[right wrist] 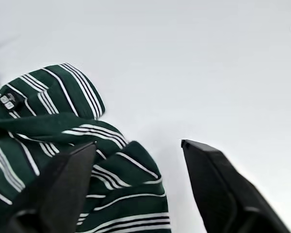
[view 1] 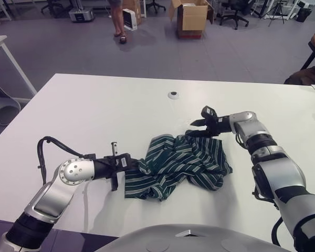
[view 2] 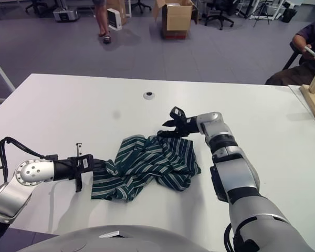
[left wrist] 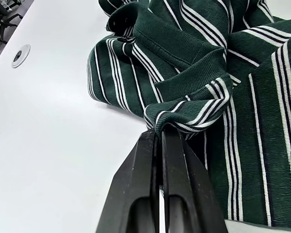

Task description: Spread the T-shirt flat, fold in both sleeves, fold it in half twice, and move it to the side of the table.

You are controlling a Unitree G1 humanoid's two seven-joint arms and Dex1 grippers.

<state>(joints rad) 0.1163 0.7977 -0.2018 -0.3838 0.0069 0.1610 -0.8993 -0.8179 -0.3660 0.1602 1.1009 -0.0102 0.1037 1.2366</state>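
On the white table [view 1: 94,105], the crumpled green-striped cloth T-shirt [view 1: 176,165] looks limp and light, best held by edges: left gripper [left wrist: 160,132] pinches its left edge, right gripper [right wrist: 136,144] hovers spread.

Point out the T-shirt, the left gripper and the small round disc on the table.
T-shirt [view 1: 178,163]: left eye view, middle of the crumpled striped cloth.
left gripper [left wrist: 160,135]: left wrist view, between the fingertips, pinching a fold.
round disc [view 1: 172,95]: left eye view, its centre.

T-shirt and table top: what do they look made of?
T-shirt: soft knit fabric, probably cotton, with a matte finish. The left wrist view shows fine ribbed texture and limp folds. Table: smooth, hard-looking white top, possibly laminate. Its core cannot be told.
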